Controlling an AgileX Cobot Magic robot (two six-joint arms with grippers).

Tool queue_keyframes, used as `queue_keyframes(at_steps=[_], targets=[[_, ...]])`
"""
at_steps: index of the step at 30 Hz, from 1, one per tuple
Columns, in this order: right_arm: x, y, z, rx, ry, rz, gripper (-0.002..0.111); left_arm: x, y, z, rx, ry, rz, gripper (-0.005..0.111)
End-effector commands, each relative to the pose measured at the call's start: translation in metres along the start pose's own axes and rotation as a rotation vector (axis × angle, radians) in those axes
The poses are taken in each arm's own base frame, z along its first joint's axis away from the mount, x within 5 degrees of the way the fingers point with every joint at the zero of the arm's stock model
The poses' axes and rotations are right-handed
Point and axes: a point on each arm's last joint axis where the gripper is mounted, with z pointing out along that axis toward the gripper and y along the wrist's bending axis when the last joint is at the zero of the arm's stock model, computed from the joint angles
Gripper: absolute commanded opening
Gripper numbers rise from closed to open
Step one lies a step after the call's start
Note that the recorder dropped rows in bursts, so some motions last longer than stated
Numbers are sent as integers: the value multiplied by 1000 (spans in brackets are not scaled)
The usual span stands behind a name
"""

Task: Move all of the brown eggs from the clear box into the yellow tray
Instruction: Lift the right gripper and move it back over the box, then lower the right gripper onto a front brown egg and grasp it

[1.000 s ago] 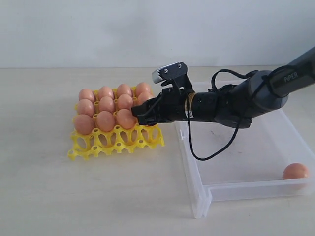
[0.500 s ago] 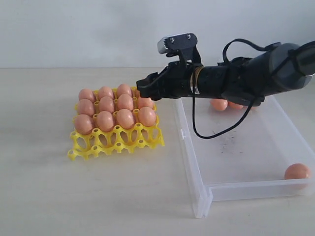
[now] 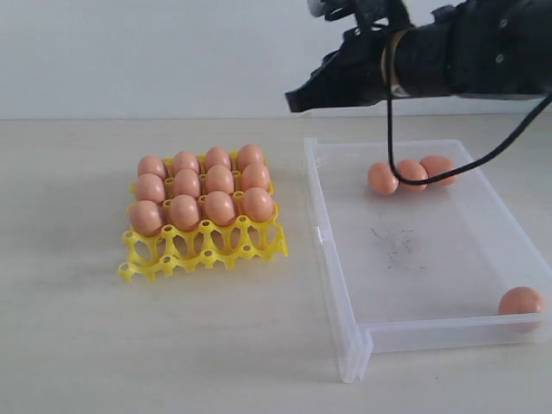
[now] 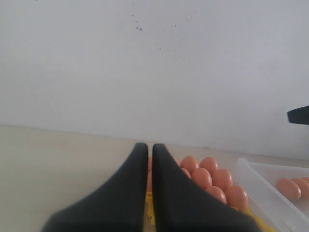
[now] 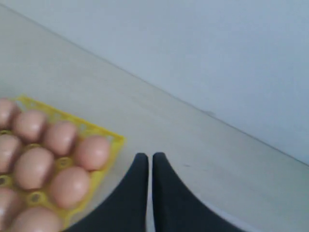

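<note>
1. While twelve eggs (image 3: pixel 219 179) fill the tray (image 3: pixel 207 247), four lie in the box (image 3: pixel 414 285).
2. Empty, the right gripper (image 3: pixel 295 101) and left gripper (image 4: pixel 146 147) stand pinched together.
3. Likely light, smooth, brittle: pinch gently across the middle.

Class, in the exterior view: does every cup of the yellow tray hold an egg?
No, the nearest row of the yellow tray is empty; brown eggs fill the other rows.

A: What kind of place?
B: Looks like a robot lab bench: plain pale table (image 3: pixel 172 345) under the yellow tray (image 3: pixel 207 250), blank white wall (image 3: pixel 129 52) behind it, a cabled black robot arm (image 3: pixel 466 52) nearby.
</note>
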Motion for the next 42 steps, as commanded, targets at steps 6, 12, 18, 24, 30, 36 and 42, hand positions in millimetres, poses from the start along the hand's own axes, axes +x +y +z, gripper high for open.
queue_keyframes(at_steps=[6,12,18,24,30,36,42], targets=[[13,-57,-59,607,370,-231,0,-3,0,0,4,-20,-17,4],[32,-54,-67,543,644,-292,0,-3,0,0,4,-20,-17,4],[39,-24,-46,221,564,-99,0,-3,0,0,4,-20,-17,4],[39,-14,-8,102,625,-3,0,-3,0,0,4,-20,-17,4],[40,-44,24,98,855,134,0,-3,0,0,4,-20,-17,4],[38,-80,49,-104,830,383,0,-3,0,0,4,-20,-17,4],[30,-91,62,-84,650,228,10,-3,0,0,4,-20,-17,4]])
